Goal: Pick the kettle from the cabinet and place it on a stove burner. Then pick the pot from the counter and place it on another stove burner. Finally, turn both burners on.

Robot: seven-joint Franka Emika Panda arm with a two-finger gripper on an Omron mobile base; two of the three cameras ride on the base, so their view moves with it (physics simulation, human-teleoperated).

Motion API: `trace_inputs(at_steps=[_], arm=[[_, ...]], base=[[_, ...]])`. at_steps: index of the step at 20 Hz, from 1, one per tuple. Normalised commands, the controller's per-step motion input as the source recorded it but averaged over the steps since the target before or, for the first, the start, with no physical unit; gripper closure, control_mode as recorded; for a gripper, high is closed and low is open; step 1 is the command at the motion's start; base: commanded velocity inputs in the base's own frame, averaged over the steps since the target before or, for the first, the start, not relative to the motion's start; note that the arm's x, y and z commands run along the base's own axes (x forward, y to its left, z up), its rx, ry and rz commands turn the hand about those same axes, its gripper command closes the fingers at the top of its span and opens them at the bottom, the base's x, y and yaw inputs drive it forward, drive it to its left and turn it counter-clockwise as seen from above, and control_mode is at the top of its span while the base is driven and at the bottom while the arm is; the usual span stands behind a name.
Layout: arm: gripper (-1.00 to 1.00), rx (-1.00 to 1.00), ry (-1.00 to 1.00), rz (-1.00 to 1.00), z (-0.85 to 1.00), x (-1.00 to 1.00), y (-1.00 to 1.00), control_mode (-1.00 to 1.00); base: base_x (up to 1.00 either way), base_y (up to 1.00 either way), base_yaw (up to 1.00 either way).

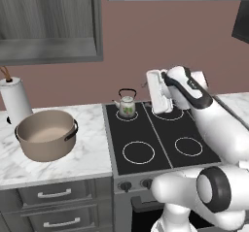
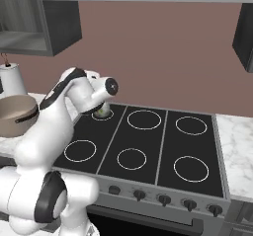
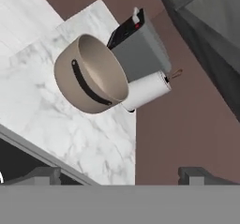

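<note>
In the right base view, the kettle [image 2: 102,112] is mostly hidden behind the arm, and the pot [image 2: 18,114] is cut off by the left edge. The cabinet [image 1: 48,22] is cut off by the top edge in the left base view. The knobs [image 1: 125,185] are partly covered by the arm there.

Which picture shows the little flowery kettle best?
The left base view. There the kettle stands whole on a back burner, with handle and spout clear. In the right base view the arm hides most of it, leaving a small patch. The hand view looks toward the pot instead.
</note>
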Motion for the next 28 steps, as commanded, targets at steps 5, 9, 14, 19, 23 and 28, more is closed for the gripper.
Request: trace_inputs(at_steps=[5,9,14,19,23,28], arm=[[-1.00,-0.12,-0.02,0.00,0.01,-0.36,0.26,-1.00],[-1.00,-0.12,-0.01,0.00,0.00,-0.32,0.26,-1.00],[-1.00,-0.12,-0.05,0.00,0.01,-0.31,0.24,-1.00],[-1.00,-0.11,-0.07,0.00,0.13,-0.37,0.20,-1.00],[-1.00,-0.11,-0.07,0.00,0.09,-0.37,0.21,-1.00],[-1.00,-0.11,-0.07,0.00,0.05,-0.35,0.19,-1.00]], base=[[0.00,0.00,0.00],[0.00,0.00,0.00],[0.00,0.00,0.00],[0.00,0.00,0.00],[0.00,0.00,0.00],[0.00,0.00,0.00]])
